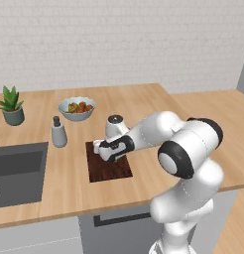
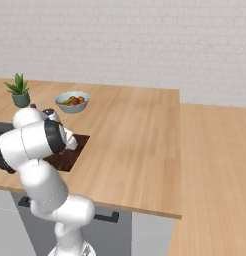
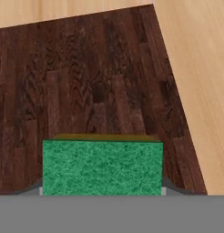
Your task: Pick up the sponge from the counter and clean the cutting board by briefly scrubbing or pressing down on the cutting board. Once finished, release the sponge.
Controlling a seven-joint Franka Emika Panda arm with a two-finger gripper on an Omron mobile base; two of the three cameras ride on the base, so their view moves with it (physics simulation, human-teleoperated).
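- Gripper (image 1: 101, 150) was low over the cutting board (image 1: 116, 170), near its middle, toward the right side in the left base view; arm reached over from the lower right.
- Hand view: sponge (image 3: 102, 167) sat betw. the finger tips, green face toward the cam, thin yellowish layer along its far edge. Fingers clamped on its two short sides – so grasping the sponge, as far as I could judge.
- Dark wood grain of the board lay right behind the sponge; whether sponge touched the board or hung just above it, couldn't tell.
- Board lay flat on the counter (image 1: 144, 99), just right of the sink (image 1: 17, 171); its right edge showed in the hand view w/ tan worktop beyond.
- Judgement: sponge prob. light and soft, would squash under the fingers; a side pinch at mid-height looked right, leaving the lower face free to press.
- Board looked stiff, thin, flat – could slide on the worktop if scrubbed hard, so light pressure.
- Judgement: pick-up done, scrub/press step in hand, release not yet done.
- Nearby, apart from the board: soap dispenser (image 1: 58, 132), fruit bowl (image 1: 76, 108), potted plant (image 1: 12, 105).
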